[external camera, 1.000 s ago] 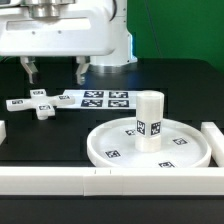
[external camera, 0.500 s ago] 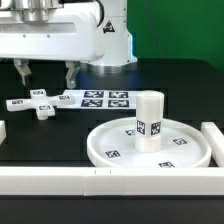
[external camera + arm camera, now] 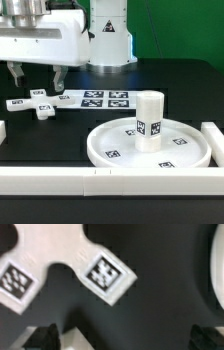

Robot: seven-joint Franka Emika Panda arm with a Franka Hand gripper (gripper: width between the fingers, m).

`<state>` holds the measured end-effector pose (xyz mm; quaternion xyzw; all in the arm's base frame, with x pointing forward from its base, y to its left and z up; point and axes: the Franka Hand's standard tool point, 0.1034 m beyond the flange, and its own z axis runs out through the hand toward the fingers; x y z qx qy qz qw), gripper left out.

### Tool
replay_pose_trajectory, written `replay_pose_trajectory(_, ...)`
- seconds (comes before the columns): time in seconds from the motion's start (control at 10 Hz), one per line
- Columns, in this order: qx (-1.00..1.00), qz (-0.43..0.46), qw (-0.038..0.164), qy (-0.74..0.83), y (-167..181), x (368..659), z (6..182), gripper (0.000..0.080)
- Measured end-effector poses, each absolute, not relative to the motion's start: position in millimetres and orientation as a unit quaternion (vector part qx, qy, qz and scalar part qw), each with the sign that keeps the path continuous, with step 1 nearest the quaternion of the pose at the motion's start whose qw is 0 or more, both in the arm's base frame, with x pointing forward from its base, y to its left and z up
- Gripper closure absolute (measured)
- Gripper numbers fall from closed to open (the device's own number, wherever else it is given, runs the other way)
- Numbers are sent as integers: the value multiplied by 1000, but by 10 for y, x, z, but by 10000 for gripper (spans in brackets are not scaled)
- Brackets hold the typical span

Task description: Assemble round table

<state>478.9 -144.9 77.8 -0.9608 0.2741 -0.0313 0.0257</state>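
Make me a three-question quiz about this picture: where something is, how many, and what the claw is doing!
1. Where does the post stand? A on the round disc; B on the marker board; C in the gripper.
2. How many arms has the cross piece? A two; B four; C six.
3. The gripper is: A open; B shut on the post; C shut on the disc.
1 A: it stands upright in the disc's middle. 2 B: four arms show. 3 A: fingers apart, holding nothing.
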Motion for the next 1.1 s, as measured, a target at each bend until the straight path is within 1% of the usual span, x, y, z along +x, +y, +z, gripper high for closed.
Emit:
replay_pose_trajectory(0.3,-961,-29,26,273,-1452,4778,763,151)
replay_pose_trajectory(0.4,-963,-31,25,265,-1508,4733,738,151)
replay_pose_trajectory(0.6,-966,-29,21,254,-1596,4497,637,151)
replay_pose_trajectory(0.7,-967,-27,20,252,-1628,4434,609,151)
replay_pose_trajectory(0.9,-967,-27,16,253,-1635,4353,559,151)
replay_pose_trajectory(1.1,-967,-28,16,252,-1637,4354,559,151)
